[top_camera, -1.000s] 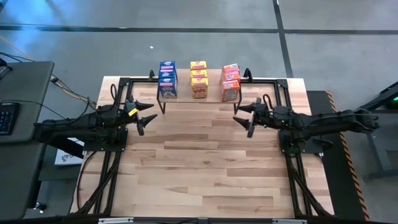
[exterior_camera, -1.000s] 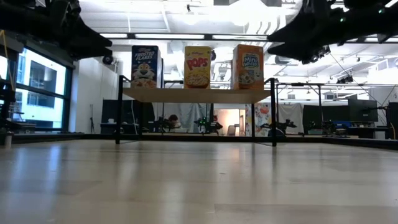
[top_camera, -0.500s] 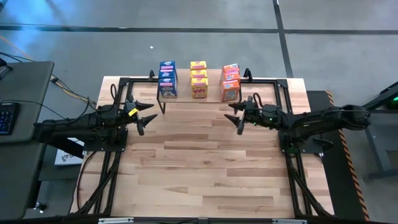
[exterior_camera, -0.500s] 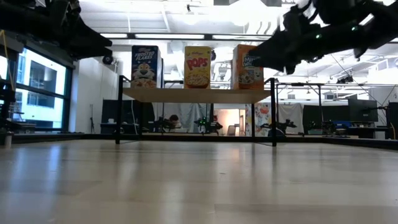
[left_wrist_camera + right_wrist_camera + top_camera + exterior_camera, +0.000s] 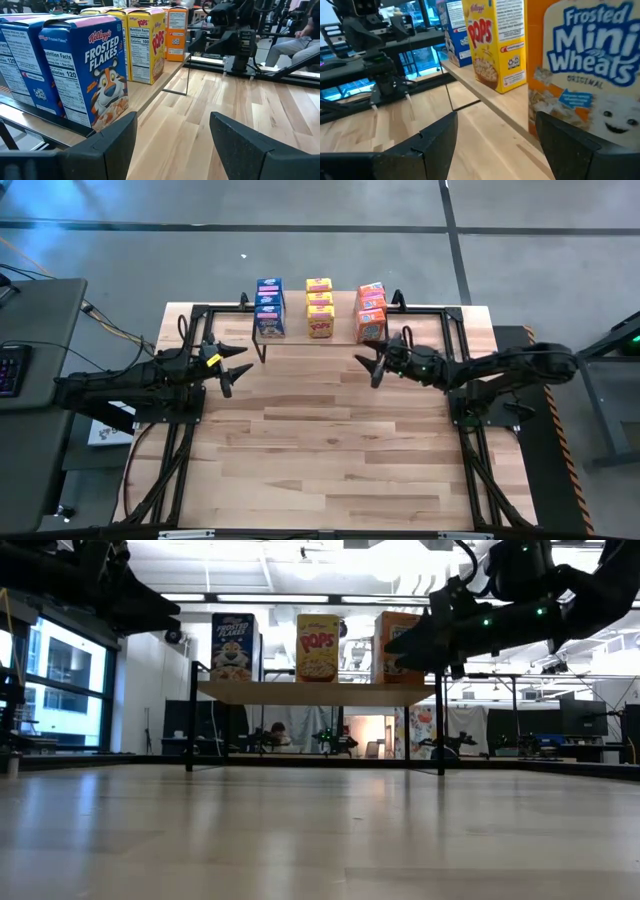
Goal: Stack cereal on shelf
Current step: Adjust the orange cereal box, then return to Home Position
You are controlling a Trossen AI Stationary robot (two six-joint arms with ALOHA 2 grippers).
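The shelf (image 5: 296,323) stands at the table's far edge on thin black legs, a light plank (image 5: 315,692). On it stand three rows of cereal boxes on their bases: blue (image 5: 268,308), yellow (image 5: 320,308), orange (image 5: 371,315). My right gripper (image 5: 367,370) is open and empty, just near of the orange row, with the front orange box (image 5: 585,65) close ahead of its fingers. My left gripper (image 5: 235,367) is open and empty, near and left of the shelf's left end, facing the front blue box (image 5: 95,75).
Black frame rails (image 5: 200,310) run around the table's far and side edges. Wide bare wooden tabletop (image 5: 320,450) lies near of the shelf and between the arms. A grey desk (image 5: 30,340) stands left of the table. A seated person (image 5: 300,40) shows in the room beyond.
My right gripper has moved toward the table's left and a little toward its far edge, closing on the front orange box on the shelf, still open. The boxes and shelf have not moved.
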